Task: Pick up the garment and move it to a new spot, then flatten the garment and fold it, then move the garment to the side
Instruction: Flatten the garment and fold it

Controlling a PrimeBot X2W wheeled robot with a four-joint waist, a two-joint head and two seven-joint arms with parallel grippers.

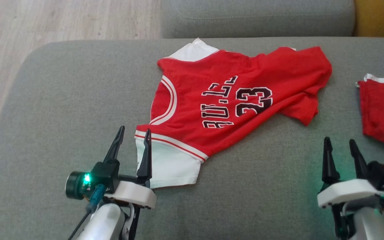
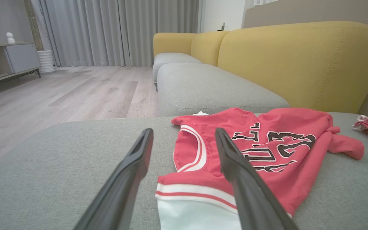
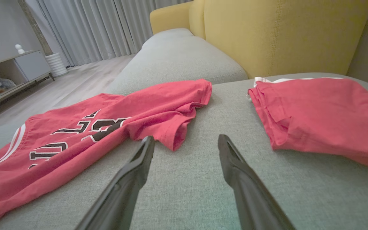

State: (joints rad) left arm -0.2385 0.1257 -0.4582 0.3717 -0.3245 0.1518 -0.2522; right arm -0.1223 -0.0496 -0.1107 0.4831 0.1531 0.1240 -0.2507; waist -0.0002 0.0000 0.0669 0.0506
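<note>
The left gripper (image 1: 135, 129) is hanging spread wide, framing the white sleeve (image 1: 168, 163) of the jersey (image 1: 232, 100); the right gripper (image 1: 339, 140) is gaping empty over bare cushion (image 1: 262, 186). Beyond, the jersey is sprawling rumpled mid-seat. It's light, limp stuff, likely best pinched at that sleeve hem.

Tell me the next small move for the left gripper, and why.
Probably lower the left gripper and close it on the white sleeve: it stands open right at the sleeve's edge, and the jersey lies rumpled, not held.
</note>
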